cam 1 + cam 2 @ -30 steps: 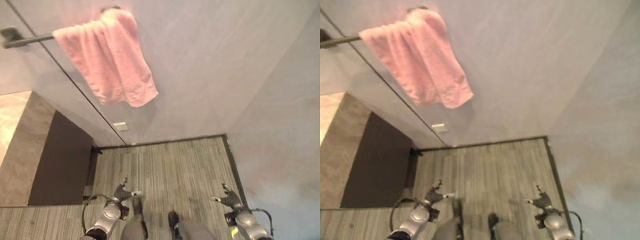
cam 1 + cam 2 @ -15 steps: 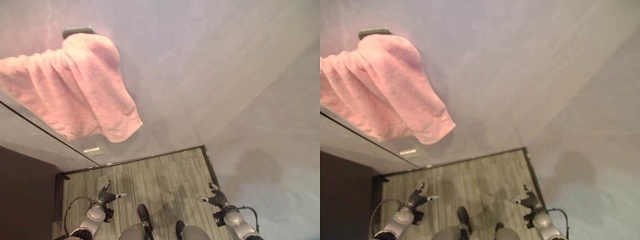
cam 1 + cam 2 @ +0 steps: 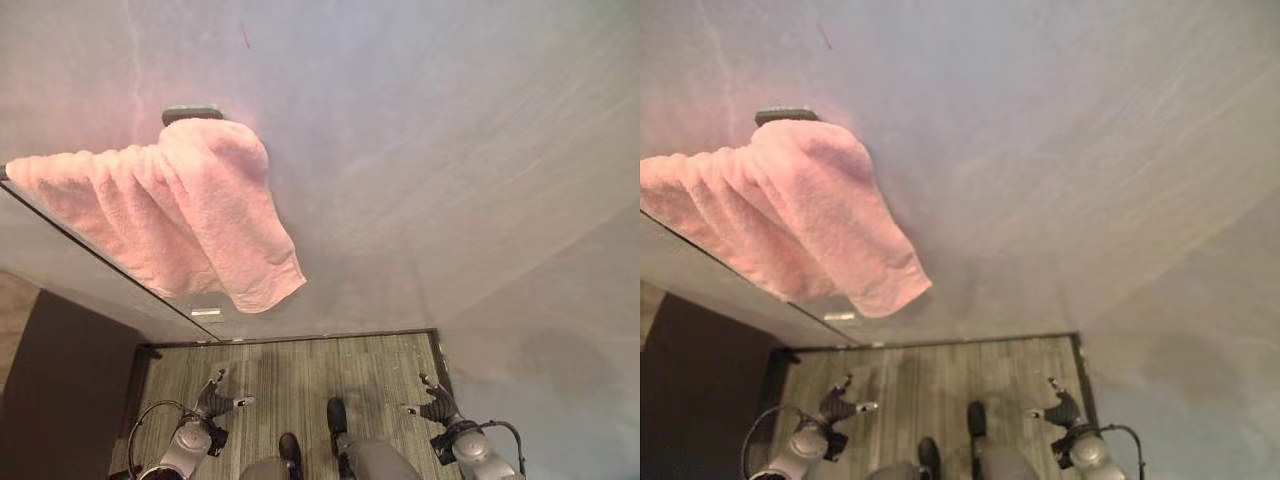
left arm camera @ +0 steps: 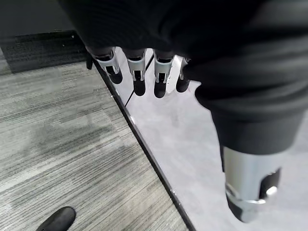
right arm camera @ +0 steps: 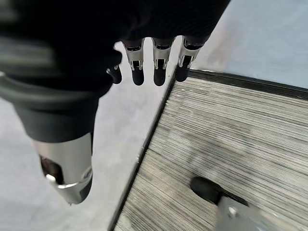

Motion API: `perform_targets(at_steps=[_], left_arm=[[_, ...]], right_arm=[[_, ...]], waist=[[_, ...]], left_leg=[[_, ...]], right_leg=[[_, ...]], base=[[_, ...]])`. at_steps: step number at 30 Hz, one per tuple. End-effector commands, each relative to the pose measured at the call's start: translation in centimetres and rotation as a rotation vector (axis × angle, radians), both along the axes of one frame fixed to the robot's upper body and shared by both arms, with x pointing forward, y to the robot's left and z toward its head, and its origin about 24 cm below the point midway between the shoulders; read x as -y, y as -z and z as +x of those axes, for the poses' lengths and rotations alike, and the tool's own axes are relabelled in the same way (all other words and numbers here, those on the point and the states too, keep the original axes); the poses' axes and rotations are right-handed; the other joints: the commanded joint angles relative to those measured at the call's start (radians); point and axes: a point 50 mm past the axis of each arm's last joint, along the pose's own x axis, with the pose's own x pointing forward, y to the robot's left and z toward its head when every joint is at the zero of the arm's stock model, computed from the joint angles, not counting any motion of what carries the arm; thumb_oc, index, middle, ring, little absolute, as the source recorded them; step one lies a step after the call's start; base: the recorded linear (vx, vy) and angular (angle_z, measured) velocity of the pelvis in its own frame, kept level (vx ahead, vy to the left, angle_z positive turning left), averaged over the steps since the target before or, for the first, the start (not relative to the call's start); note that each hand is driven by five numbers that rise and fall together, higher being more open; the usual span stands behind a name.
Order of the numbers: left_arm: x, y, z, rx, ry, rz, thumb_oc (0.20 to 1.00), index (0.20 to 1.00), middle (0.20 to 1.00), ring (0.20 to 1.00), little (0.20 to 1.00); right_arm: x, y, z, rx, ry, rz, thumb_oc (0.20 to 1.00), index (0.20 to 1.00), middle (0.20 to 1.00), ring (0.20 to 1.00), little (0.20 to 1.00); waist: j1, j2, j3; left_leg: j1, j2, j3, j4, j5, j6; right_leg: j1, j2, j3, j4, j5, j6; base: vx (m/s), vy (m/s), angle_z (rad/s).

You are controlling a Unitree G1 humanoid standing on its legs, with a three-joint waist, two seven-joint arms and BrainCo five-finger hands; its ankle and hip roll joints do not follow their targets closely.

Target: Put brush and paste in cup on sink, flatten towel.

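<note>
1. Towel point(image 3: 175, 215) — pink, bunched and creased — hangs in the upper left of the left eye view, draped over a dark rail whose end bracket point(image 3: 192, 114) shows just above the cloth; one corner droops to a point toward the middle of the frame.
2. Grey wall point(image 3: 430, 170) takes the upper and right parts of both eye views; a striped grey floor point(image 3: 300, 370) lies along the lower middle, edged by a dark baseboard line.
3. A dark panel point(image 3: 60, 390) stands at the lower left, beside the floor strip.
4. Left hand point(image 3: 213, 402) sits low at the lower left of the left eye view, well apart from the towel. In its wrist view the fingers point(image 4: 139, 77) hang straight in a row with the thumb point(image 4: 248, 192) set wide apart, nothing between them — loosely spread and empty.
5. Right hand point(image 3: 437, 407) sits low at the lower right, near the corner where floor meets wall. Its wrist view shows the fingers point(image 5: 159, 67) extended side by side over the floor edge and the thumb point(image 5: 67, 166) well apart; it holds nothing and touches nothing.
6. A small pale plate point(image 3: 205, 312) is on the wall below the towel's corner, possibly a socket; it is too small to be sure.
</note>
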Motion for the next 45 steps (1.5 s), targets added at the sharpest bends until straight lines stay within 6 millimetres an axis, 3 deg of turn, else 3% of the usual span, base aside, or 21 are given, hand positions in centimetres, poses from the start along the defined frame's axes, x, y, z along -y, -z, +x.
perform_targets(at_steps=[1,3,6,9,13,14,16,18,19,20,21,23,24,26,27,35,38,40,43,44,45], left_arm=[[-0.3,-1.4,2.0,0.088,0.025,0.023,1.000,1.000,1.000,1.000,1.000],[-1.0,-1.4,1.6,0.080,0.007,0.044,1.000,1.000,1.000,1.000,1.000],[-1.8,-1.3,1.2,0.073,-0.014,0.068,1.000,1.000,1.000,1.000,1.000],[-2.0,-1.5,1.3,0.080,-0.001,0.082,1.000,1.000,1.000,1.000,1.000],[-2.1,-1.8,1.4,0.078,0.045,0.092,1.000,1.000,1.000,1.000,1.000],[-2.1,-1.8,1.4,0.078,0.045,0.092,1.000,1.000,1.000,1.000,1.000],[-2.5,-2.9,2.1,0.139,0.068,0.092,1.000,1.000,1.000,1.000,1.000],[-2.5,-2.9,2.1,0.139,0.068,0.092,1.000,1.000,1.000,1.000,1.000],[-2.8,-4.0,2.8,0.190,0.088,0.096,1.000,1.000,1.000,1.000,1.000],[-2.8,-4.0,2.8,0.190,0.088,0.096,1.000,1.000,1.000,1.000,1.000],[-3.7,-5.5,3.1,0.252,0.104,0.107,1.000,1.000,1.000,1.000,1.000],[-3.9,-5.6,3.0,0.253,0.099,0.107,1.000,1.000,1.000,1.000,1.000],[-4.3,-5.8,2.4,0.251,0.105,0.106,1.000,1.000,1.000,1.000,1.000],[-4.4,-5.8,2.4,0.251,0.105,0.106,1.000,1.000,1.000,1.000,1.000],[-4.9,-6.1,1.8,0.235,0.153,0.129,1.000,1.000,1.000,1.000,1.000],[-4.7,-8.6,2.4,0.270,0.398,0.236,1.000,1.000,1.000,1.000,1.000],[-4.7,-11.1,3.1,0.348,0.482,0.271,1.000,1.000,1.000,1.000,1.000],[-4.9,-12.9,3.3,0.403,0.504,0.278,1.000,1.000,1.000,1.000,1.000],[-4.9,-14.1,3.5,0.432,0.534,0.265,1.000,1.000,1.000,1.000,1.000],[-5.2,-14.4,3.4,0.428,0.548,0.300,1.000,1.000,1.000,1.000,1.000],[-5.7,-14.7,3.2,0.442,0.530,0.323,1.000,1.000,1.000,1.000,1.000]], right_arm=[[1.8,-1.3,0.7,0.075,0.001,-0.071,1.000,1.000,1.000,1.000,1.000],[1.8,-1.6,1.1,0.091,0.004,-0.067,1.000,1.000,1.000,1.000,1.000],[2.0,-1.9,1.5,0.110,0.010,-0.076,1.000,1.000,1.000,1.000,1.000],[2.2,-2.5,2.1,0.135,0.022,-0.063,1.000,1.000,1.000,1.000,1.000],[2.9,-3.6,3.0,0.184,0.077,-0.008,1.000,1.000,1.000,1.000,1.000],[2.9,-3.6,3.0,0.184,0.077,-0.008,1.000,1.000,1.000,1.000,1.000],[2.8,-5.3,4.3,0.290,0.128,0.060,1.000,1.000,1.000,1.000,1.000],[2.8,-5.3,4.3,0.289,0.128,0.060,1.000,1.000,1.000,1.000,1.000],[2.5,-6.7,5.4,0.363,0.128,0.093,1.000,1.000,1.000,1.000,1.000],[2.5,-6.7,5.4,0.363,0.128,0.093,1.000,1.000,1.000,1.000,1.000],[1.9,-8.7,6.6,0.465,0.111,0.140,1.000,1.000,1.000,1.000,1.000],[2.0,-9.1,6.8,0.485,0.113,0.143,1.000,1.000,1.000,1.000,1.000],[2.1,-10.0,6.9,0.532,0.111,0.173,1.000,1.000,1.000,1.000,1.000],[2.1,-10.0,6.9,0.531,0.111,0.173,1.000,1.000,1.000,1.000,1.000],[2.5,-9.7,6.4,0.518,0.107,0.166,1.000,1.000,1.000,1.000,1.000],[4.2,-10.6,6.2,0.538,0.105,0.124,1.000,1.000,1.000,1.000,1.000],[5.0,-11.8,6.3,0.584,0.099,0.135,1.000,1.000,1.000,1.000,1.000],[5.5,-12.9,6.5,0.610,0.075,0.121,1.000,1.000,1.000,1.000,1.000],[7.3,-12.4,5.7,0.599,0.171,0.069,1.000,1.000,1.000,1.000,1.000],[7.5,-12.6,5.9,0.626,0.219,0.065,1.000,1.000,1.000,1.000,1.000],[6.4,-12.9,6.4,0.647,0.185,0.116,1.000,1.000,1.000,1.000,1.000]], waist=[[-0.021,0.004,-0.005],[-0.011,0.000,-0.015],[-0.006,0.017,-0.018],[-0.003,0.034,-0.019],[-0.013,0.029,-0.018],[-0.013,0.029,-0.018],[-0.003,0.025,-0.017],[-0.002,0.025,-0.017],[0.003,0.026,-0.009],[0.003,0.025,-0.013],[0.013,0.033,-0.004],[0.017,0.033,-0.008],[0.023,0.027,-0.013],[0.023,0.027,-0.013],[0.038,0.012,-0.015],[0.035,0.018,-0.017],[0.032,0.012,0.016],[0.051,0.003,0.049],[0.034,0.001,0.034],[0.038,0.012,0.023],[0.054,0.019,0.011]], left_leg=[[-0.005,0.076,0.015,-0.140,0.118,-0.002],[-0.009,0.104,-0.039,-0.205,0.124,0.003],[-0.014,0.191,-0.129,-0.296,0.209,-0.032],[0.008,0.219,-0.180,-0.313,0.231,-0.053],[0.007,0.131,-0.165,-0.195,0.088,-0.036],[0.007,0.131,-0.165,-0.195,0.088,-0.036],[-0.013,0.069,-0.105,-0.151,0.029,0.000],[-0.013,0.069,-0.104,-0.151,0.029,0.001],[-0.011,0.049,-0.089,-0.170,0.033,0.014],[-0.014,0.048,-0.088,-0.173,0.038,0.015],[0.024,0.032,-0.068,-0.273,0.064,0.028],[0.034,0.025,-0.063,-0.297,0.077,0.034],[0.062,0.004,-0.044,-0.349,0.095,0.039],[0.064,0.004,-0.045,-0.351,0.096,0.039],[0.094,-0.019,-0.029,-0.387,0.108,0.042],[0.099,-0.017,-0.020,-0.391,0.106,0.037],[0.031,-0.034,-0.035,-0.259,0.078,0.029],[-0.035,-0.055,-0.101,-0.117,0.093,-0.006],[-0.011,0.071,-0.013,-0.197,0.089,-0.011],[-0.007,0.100,-0.025,-0.244,0.114,-0.018],[0.036,0.078,-0.104,-0.311,0.106,-0.008]], right_leg=[[0.048,-0.010,0.015,0.083,-0.105,0.110],[0.041,-0.023,0.024,0.098,-0.120,0.117],[0.042,-0.045,0.042,0.114,-0.152,0.129],[0.043,-0.070,0.068,0.138,-0.168,0.145],[0.060,-0.178,0.100,0.142,-0.130,0.201],[0.060,-0.178,0.100,0.142,-0.130,0.201],[0.034,-0.269,0.105,0.121,-0.015,0.232],[0.034,-0.270,0.106,0.120,-0.014,0.232],[0.010,-0.294,0.095,0.113,0.064,0.228],[0.006,-0.295,0.096,0.112,0.066,0.228],[-0.023,-0.207,0.039,0.140,0.004,0.209],[-0.037,-0.175,0.029,0.150,-0.011,0.207],[-0.041,-0.102,-0.021,0.144,-0.045,0.187],[-0.040,-0.102,-0.022,0.145,-0.046,0.187],[-0.031,-0.030,-0.090,0.131,-0.074,0.164],[-0.009,-0.034,-0.027,0.011,-0.022,0.170],[-0.023,-0.046,-0.023,0.009,-0.010,0.163],[-0.026,-0.050,-0.025,0.020,-0.007,0.148],[-0.010,-0.086,-0.053,0.015,-0.019,0.166],[-0.012,-0.092,-0.056,0.019,-0.022,0.173],[-0.021,-0.094,-0.041,0.039,-0.032,0.176]], base=[[0.12,0.176,0.39],[0.10,0.165,0.35],[0.10,0.209,-0.23],[0.13,0.368,-0.26],[0.13,0.422,-0.20],[0.14,0.541,0.11],[0.08,0.524,0.03],[0.01,0.227,-0.22],[0.00,0.219,-0.32],[-0.02,0.524,-0.19],[-0.02,0.304,-0.17],[0.01,0.321,-0.27],[0.04,0.250,-0.20],[0.03,0.146,-0.09],[0.02,0.129,-0.12],[0.00,0.019,-0.06],[-0.08,-0.038,0.07],[-0.10,-0.025,0.19],[0.02,0.096,0.35],[0.09,0.260,0.55],[0.08,0.196,0.36]])
